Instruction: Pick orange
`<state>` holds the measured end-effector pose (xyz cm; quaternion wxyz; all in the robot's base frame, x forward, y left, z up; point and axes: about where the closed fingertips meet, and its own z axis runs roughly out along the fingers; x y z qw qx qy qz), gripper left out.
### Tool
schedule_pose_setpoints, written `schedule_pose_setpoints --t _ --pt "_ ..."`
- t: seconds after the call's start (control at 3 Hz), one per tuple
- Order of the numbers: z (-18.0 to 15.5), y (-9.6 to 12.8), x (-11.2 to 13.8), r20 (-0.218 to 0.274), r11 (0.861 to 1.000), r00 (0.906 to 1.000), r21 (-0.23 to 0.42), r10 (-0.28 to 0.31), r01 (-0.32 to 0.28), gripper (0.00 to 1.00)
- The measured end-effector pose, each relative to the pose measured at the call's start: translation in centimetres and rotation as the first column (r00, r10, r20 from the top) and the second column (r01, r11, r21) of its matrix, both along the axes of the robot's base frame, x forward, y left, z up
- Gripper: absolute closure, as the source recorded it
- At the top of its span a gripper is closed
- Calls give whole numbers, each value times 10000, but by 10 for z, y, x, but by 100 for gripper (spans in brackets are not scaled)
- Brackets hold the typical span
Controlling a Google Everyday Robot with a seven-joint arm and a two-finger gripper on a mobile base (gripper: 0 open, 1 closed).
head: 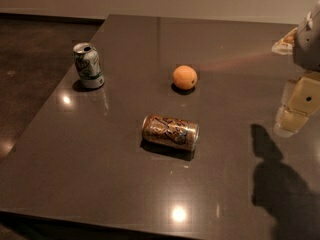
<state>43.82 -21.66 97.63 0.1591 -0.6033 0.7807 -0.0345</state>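
Note:
The orange (185, 77) is a small round fruit resting on the dark table (100, 174), near the middle toward the back. My gripper (295, 111) hangs at the right edge of the view, above the table, well to the right of the orange and somewhat nearer the front. Nothing shows in it, and it casts a shadow on the table below.
An orange-brown patterned drink can (170, 132) lies on its side in front of the orange. A green and white can (88, 65) stands upright at the back left. The table's left edge drops to a dark floor (30, 59). The pale object (285, 41) at the far right is my gripper.

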Motion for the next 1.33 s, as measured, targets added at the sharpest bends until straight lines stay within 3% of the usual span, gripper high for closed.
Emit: schedule_pose_setpoints --t 0.33,0.67,1.33 --pt "1 0 0 22 10000 10000 20 3 -3 0" --pt "-6 17 25 -67 9989 9998 422 182 -179 0" --pt "-35 68 113 -280 9897 9990 1401 334 -292 0"
